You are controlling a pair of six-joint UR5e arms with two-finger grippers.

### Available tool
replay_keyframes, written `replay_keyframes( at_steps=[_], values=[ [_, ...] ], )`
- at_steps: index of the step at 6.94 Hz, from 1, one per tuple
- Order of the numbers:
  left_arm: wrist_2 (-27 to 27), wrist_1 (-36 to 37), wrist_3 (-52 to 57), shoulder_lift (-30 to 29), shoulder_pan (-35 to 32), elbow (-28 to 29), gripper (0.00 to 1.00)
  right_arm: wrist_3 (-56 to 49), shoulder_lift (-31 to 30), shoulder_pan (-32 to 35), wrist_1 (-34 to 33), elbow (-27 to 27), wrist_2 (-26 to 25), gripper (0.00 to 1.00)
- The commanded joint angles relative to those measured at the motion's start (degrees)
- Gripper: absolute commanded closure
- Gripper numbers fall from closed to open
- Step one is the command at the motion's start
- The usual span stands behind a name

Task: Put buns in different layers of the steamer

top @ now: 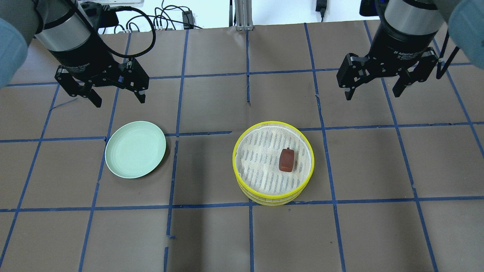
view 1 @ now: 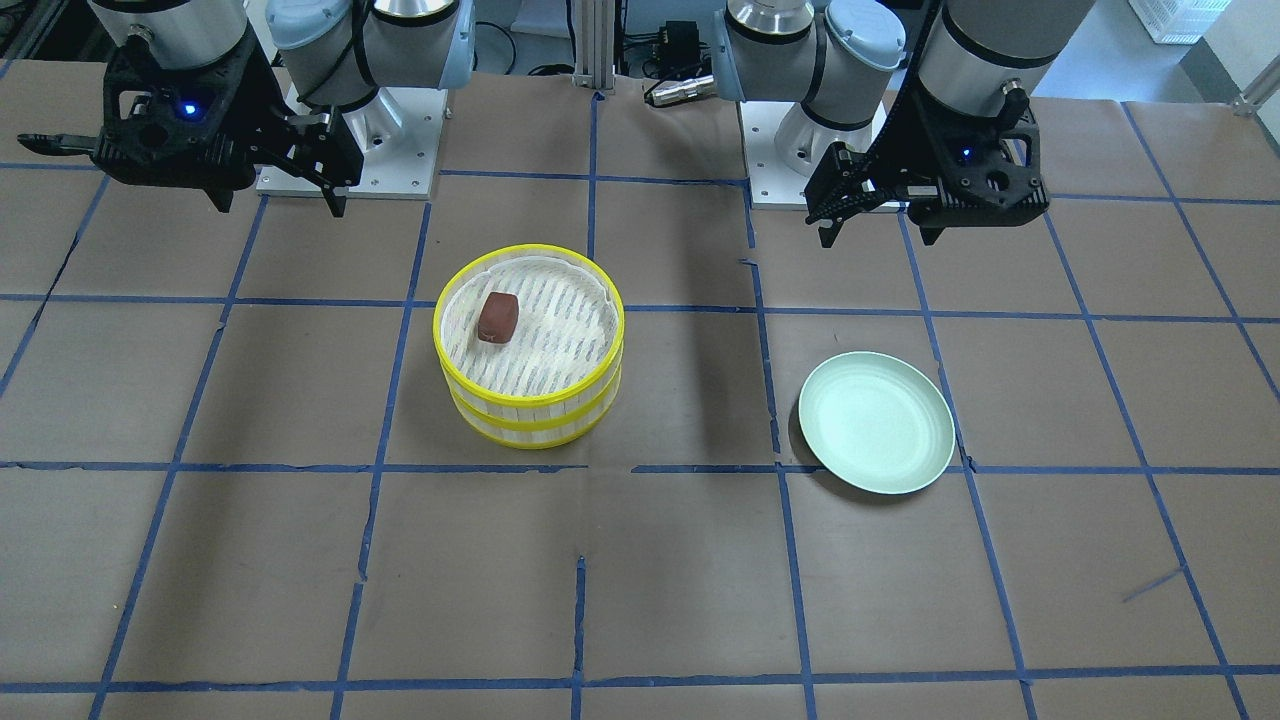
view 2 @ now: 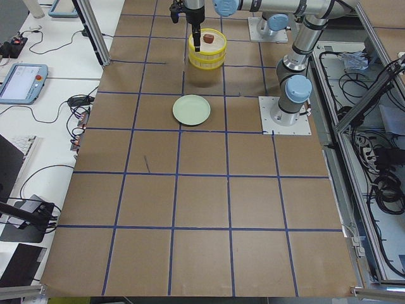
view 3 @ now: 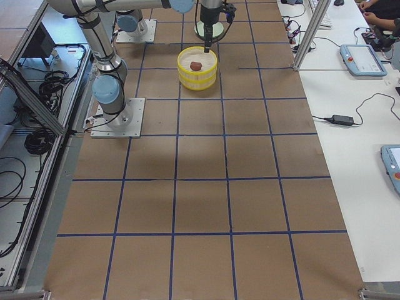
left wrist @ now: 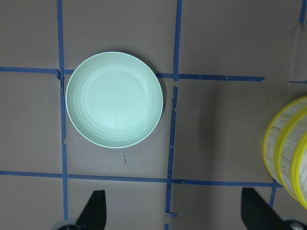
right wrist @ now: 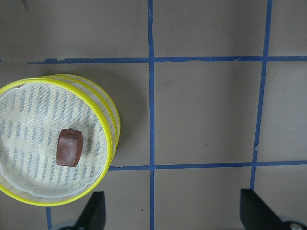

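The two steamer layers point(top: 234, 163) stand stacked near the table's middle, with yellow rims and a white slotted liner. The reddish-brown bun point(top: 286, 159) lies on the top layer's liner; it also shows in the front view point(view 1: 497, 317) and the right wrist view point(right wrist: 69, 147). The white bun is out of view. My left gripper point(top: 119, 100) is open and empty, raised beyond the pale green plate point(top: 135, 154). My right gripper point(top: 372, 94) is open and empty, raised beyond and to the right of the steamer.
The pale green plate point(view 1: 876, 421) is empty and lies left of the steamer in the overhead view. Brown table covering with blue tape lines lies all around. Both arm bases stand at the table's robot side.
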Motion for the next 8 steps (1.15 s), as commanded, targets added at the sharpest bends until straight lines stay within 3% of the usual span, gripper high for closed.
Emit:
replay_keyframes(
  at_steps=[1, 8],
  values=[
    [-0.04, 0.00, -0.01, -0.01, -0.07, -0.19, 0.00, 0.19, 0.00, 0.00, -0.07, 0.00, 0.00, 0.00],
    [-0.13, 0.53, -0.01, -0.18, -0.16, -0.63, 0.00, 0.01, 1.41, 0.09, 0.02, -0.79, 0.00, 0.00]
  ],
)
